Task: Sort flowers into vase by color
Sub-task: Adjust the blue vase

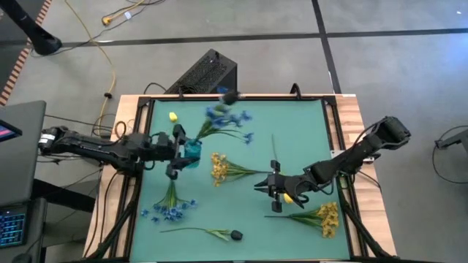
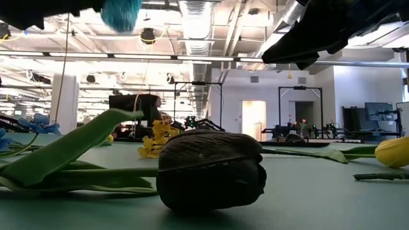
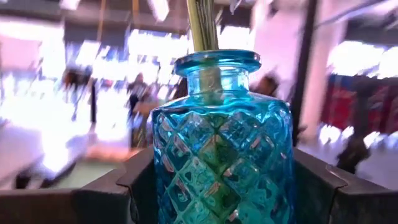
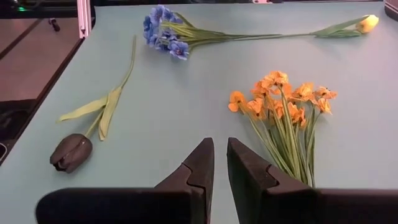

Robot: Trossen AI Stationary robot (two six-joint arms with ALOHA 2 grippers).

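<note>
My left gripper (image 1: pixel 178 151) is shut on a blue glass vase (image 1: pixel 192 148) over the table's left middle. A blue-blossom sprig (image 1: pixel 227 117) stands in the vase, its stems in the neck (image 3: pixel 202 25). My right gripper (image 1: pixel 272 187) hovers right of centre, its fingers (image 4: pixel 205 168) shut to a narrow slit with nothing between them. Lying flat on the mat are a yellow bud (image 1: pixel 289 197) beside it, a second yellow bud (image 1: pixel 173 116), yellow-orange clusters (image 1: pixel 218 166) (image 1: pixel 325 218), a blue cluster (image 1: pixel 167 208) and a dark bud (image 1: pixel 235 235), which is large in the low view (image 2: pixel 211 169). My left gripper holds the vase's diamond-patterned body (image 3: pixel 221 155) between its two fingers (image 3: pixel 134 180), one on each side. The fingers come level from the table's left. The vase stands upright in the hold and is lifted clear of the mat, showing high in the low view (image 2: pixel 121 13).
A black box (image 1: pixel 208 73) stands just past the table's far edge. Dark rails (image 1: pixel 333 131) frame the green mat. A laptop (image 1: pixel 14 219) sits left of the table. Bare mat lies at the far right (image 1: pixel 300 124) and near middle (image 1: pixel 248 212).
</note>
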